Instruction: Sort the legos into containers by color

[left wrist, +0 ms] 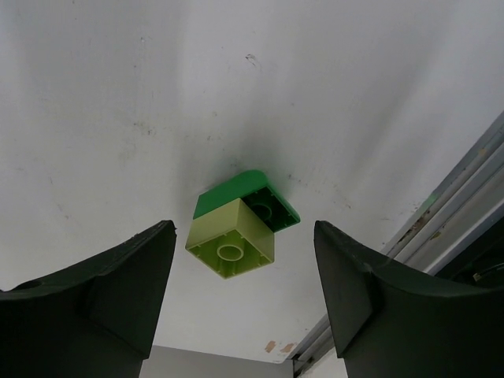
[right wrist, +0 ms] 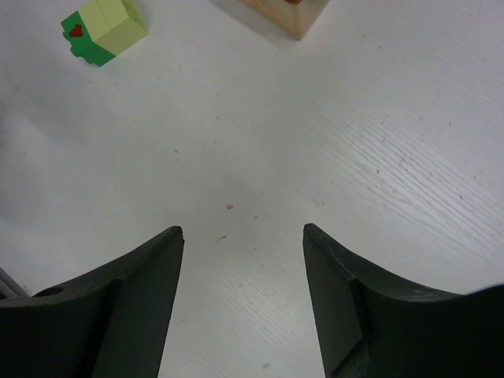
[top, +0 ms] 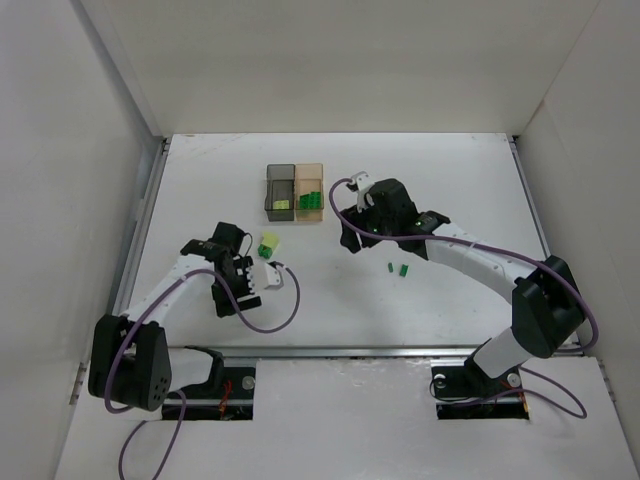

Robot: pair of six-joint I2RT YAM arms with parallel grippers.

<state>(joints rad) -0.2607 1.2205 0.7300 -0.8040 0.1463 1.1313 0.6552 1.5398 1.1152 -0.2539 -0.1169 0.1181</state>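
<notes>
- Tabletop (top: 450, 180), white and matte, from the top external camera: a smoky dark grey translucent box (top: 281, 180) and an amber-tan translucent box (top: 310, 176) stand joined side by side towards the far edge
- A pale brick in the grey box (top: 283, 205) lies at its near end, and green bricks in the amber box (top: 311, 200) are heaped together
- A pale yellow-green plastic brick (top: 267, 242) and a bright dark green plastic brick (top: 263, 252) touch each other on the table, in front of the grey box
- The left gripper (top: 243, 265) is just beside this pair
- The right gripper (top: 347, 232) hangs near the amber box's near right corner, with two small loose green bricks (top: 398, 268) on the table to its right, close to each other
- Left wrist camera: the left gripper (left wrist: 244, 291) has its black fingers (left wrist: 102, 299) spread wide, with nothing pinched
- The pale yellow-green plastic brick (left wrist: 231, 248) and the bright dark green plastic brick (left wrist: 264, 206) sit in the gap beyond the tips and touch neither finger
- The pale one overlaps the green one and shows a hollow face with a round tube
- A metal rail (left wrist: 465, 205) runs along the right edge
- Right wrist camera: the right gripper (right wrist: 244, 260) is also spread apart, with only bare table between its fingers (right wrist: 118, 315)
- The two touching bricks lie at the top left, well clear of the fingers, pale (right wrist: 118, 20) beside green (right wrist: 88, 49), and the green one carries a small red mark
- A corner of the amber-tan translucent box (right wrist: 291, 16) shows at the top edge
</notes>
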